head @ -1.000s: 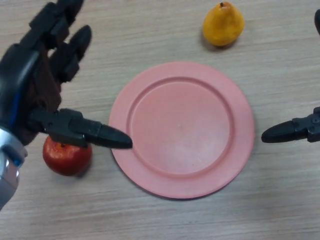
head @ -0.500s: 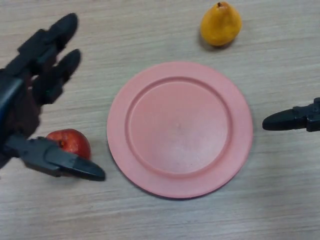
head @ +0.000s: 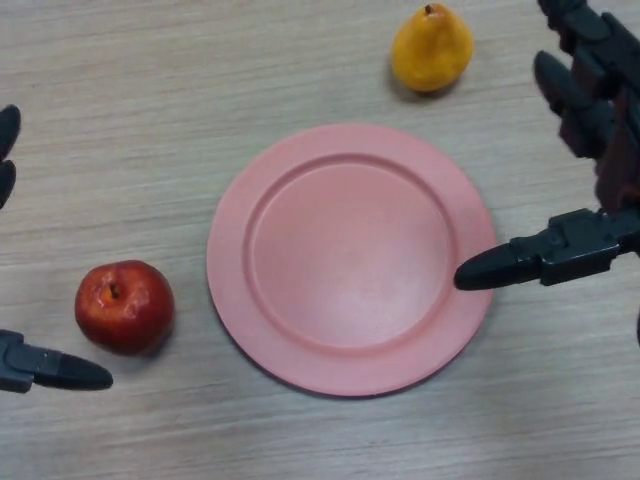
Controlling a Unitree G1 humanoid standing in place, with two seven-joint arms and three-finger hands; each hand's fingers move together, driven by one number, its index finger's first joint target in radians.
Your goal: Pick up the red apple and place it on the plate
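Left hand (head: 40, 368) noted at the frame's left edge, mostly cut off; only a thumb tip and two fingertips visible, spread wide, holding nothing. Red apple (head: 124, 306) found on the table (head: 120, 110), just left of the plate (head: 350, 258), not on it. Risk judged: thumb tip near the apple's lower side, liable to nudge and roll it. Pear (head: 431, 48) beyond the plate. Right hand (head: 580, 200) open, thumb over the plate's right rim, palm cut off.

Blk left hand (head: 45, 368) & right hand (head: 590, 150), thick tapered fingers, maroon palm.
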